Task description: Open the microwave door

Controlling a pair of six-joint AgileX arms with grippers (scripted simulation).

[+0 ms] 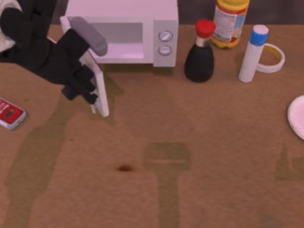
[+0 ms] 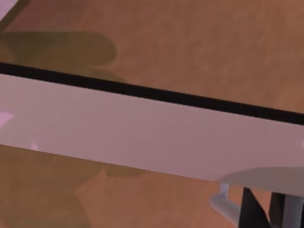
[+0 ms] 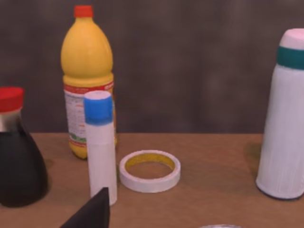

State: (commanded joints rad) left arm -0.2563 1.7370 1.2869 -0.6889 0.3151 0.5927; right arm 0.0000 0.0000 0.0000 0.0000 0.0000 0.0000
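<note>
Microwave: white, at the table's far edge left of centre, cavity exposed, 2 silver knobs on the right panel. Microwave door: swung out toward the near side from a left hinge, roughly square to the front; left gripper clenched on the door's free edge at the handle. Nearby to the right: dark soy bottle, yellow bottle, blue-capped white tube, tape ring; right gripper out of the top view, finger state not discernible.

Microwave at the desk's rear edge left of centre, microwave door swung out forward from its left side, left gripper at the door, dark bottle right of the microwave, yellow bottle behind it, tape ring further right, plate at right edge
</note>
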